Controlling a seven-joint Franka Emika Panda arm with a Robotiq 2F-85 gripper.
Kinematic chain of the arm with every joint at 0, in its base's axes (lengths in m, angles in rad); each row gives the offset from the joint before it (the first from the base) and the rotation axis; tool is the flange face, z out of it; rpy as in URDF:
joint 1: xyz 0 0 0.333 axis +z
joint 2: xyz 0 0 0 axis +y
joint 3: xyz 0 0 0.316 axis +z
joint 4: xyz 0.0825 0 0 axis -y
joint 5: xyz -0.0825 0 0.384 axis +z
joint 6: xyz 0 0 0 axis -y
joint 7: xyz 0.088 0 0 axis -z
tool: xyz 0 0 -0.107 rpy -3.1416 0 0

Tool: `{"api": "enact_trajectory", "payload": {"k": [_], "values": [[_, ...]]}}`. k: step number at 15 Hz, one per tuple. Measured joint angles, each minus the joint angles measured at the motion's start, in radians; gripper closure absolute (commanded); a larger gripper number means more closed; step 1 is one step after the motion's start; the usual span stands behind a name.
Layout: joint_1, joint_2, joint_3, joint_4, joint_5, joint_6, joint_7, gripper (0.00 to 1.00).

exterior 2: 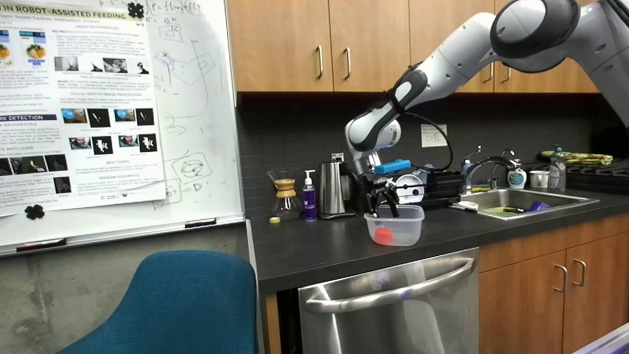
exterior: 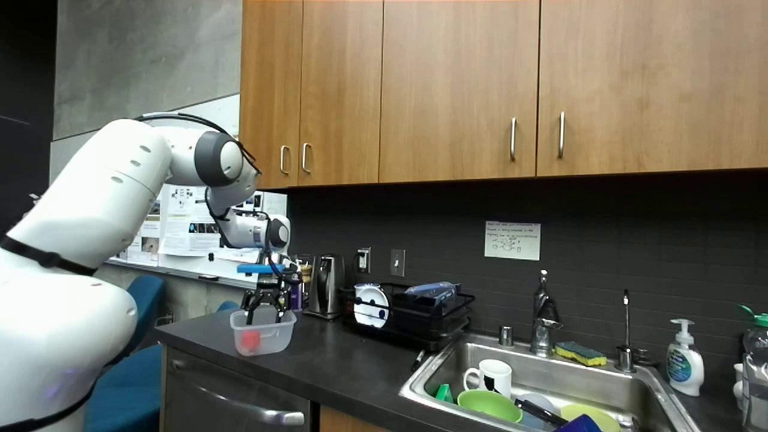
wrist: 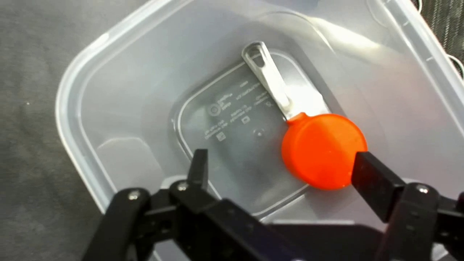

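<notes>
Well, a round, orange scoop [wrist: 323, 152] (pale-handled) in a clear tub [wrist: 119, 83].

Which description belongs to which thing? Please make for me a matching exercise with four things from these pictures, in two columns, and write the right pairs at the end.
Column 1
1. gripper
2. scoop
3. kettle
4. sponge

Column 2
a. on the counter, beside the dish rack
b. yellow and green, next to the big tap
c. lying in the plastic box
d. jaws standing open

Right pairs: 1-d, 2-c, 3-a, 4-b
</notes>
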Motion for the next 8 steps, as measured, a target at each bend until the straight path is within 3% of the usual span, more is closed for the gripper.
{"api": "enact_trajectory", "payload": {"k": [8], "values": [[0.001,-0.041,-0.004,-0.025,0.001,-0.028,0.008,0.00]]}}
